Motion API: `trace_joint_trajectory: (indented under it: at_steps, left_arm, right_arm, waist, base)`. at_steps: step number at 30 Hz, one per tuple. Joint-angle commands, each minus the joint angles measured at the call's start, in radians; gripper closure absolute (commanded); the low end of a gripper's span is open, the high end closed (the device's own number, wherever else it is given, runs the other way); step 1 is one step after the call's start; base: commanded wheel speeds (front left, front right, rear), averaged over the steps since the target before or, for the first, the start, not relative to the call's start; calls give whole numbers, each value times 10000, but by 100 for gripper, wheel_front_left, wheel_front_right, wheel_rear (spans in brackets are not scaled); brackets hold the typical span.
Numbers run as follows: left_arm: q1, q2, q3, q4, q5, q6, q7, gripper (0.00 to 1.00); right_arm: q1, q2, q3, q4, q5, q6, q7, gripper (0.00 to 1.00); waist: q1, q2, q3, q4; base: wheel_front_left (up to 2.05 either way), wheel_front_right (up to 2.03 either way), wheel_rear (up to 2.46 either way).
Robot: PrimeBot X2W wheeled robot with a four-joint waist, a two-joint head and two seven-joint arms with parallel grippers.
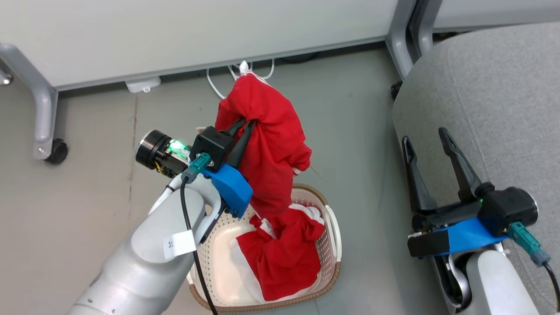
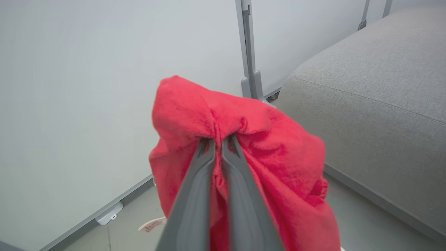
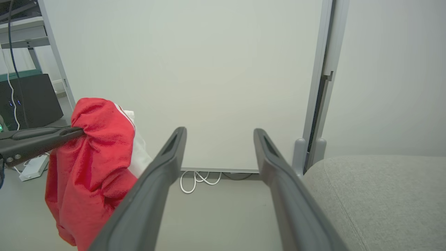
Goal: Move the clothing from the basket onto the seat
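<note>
Hanging from the left gripper (image 1: pixel 247 125) in the head view is one red garment (image 1: pixel 273 144), lifted off the grey floor. The two dark fingers are pinched together on a bunched fold near its top. Its lower end drops to the laundry basket (image 1: pixel 336 245), over the second red garment (image 1: pixel 284 262). I cannot tell whether the two touch. That second red garment lies crumpled on the perforated basket floor, with white bands showing. The basket stands on the floor, left of the grey seat (image 1: pixel 494 87) and apart from it. The right gripper (image 1: pixel 425 136) sits at the seat's near edge, its fingers spread wide with nothing between them. A white cable (image 1: pixel 217 87) loops on the floor under the partition panel (image 1: pixel 197 30).

Left wrist view: the left gripper (image 2: pixel 216 141) has its fingertips nearly closed, with red cloth nipped in the slit. The red garment (image 2: pixel 275 157) drapes over and around both fingers. The seat (image 2: pixel 376 87) is off to the right, with its stitched seam visible. A small label (image 2: pixel 151 225) shows at the cloth's lower left.

Right wrist view: the right gripper (image 3: pixel 219 131) is wide open and empty, pointing at the partition panel (image 3: pixel 195 76). The left gripper (image 3: pixel 75 131) comes in from the left edge, clamped on the red garment (image 3: pixel 94 157), which shows white trim behind the red. A corner of the seat (image 3: pixel 383 195) is at lower right. The white cable (image 3: pixel 198 179) lies at the panel's foot.
</note>
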Motion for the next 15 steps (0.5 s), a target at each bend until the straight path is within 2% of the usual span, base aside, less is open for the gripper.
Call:
trace_joint_trajectory:
  at_steps: [1,15]
  left_arm:
    - [168,-91,153,-155,40,-65,-48,100]
    - [947,-634,658,-994,367,-323,-50,100]
  right_arm:
    - [248,-31,-21,57,25,4,-35,0]
    - [1151,-31,-82,195,154,4,-35,0]
  waist:
    - [2,-1,-387,69]
    - [2,-1,-1521,258]
  base:
    - [0,0,0]
    - [0,0,0]
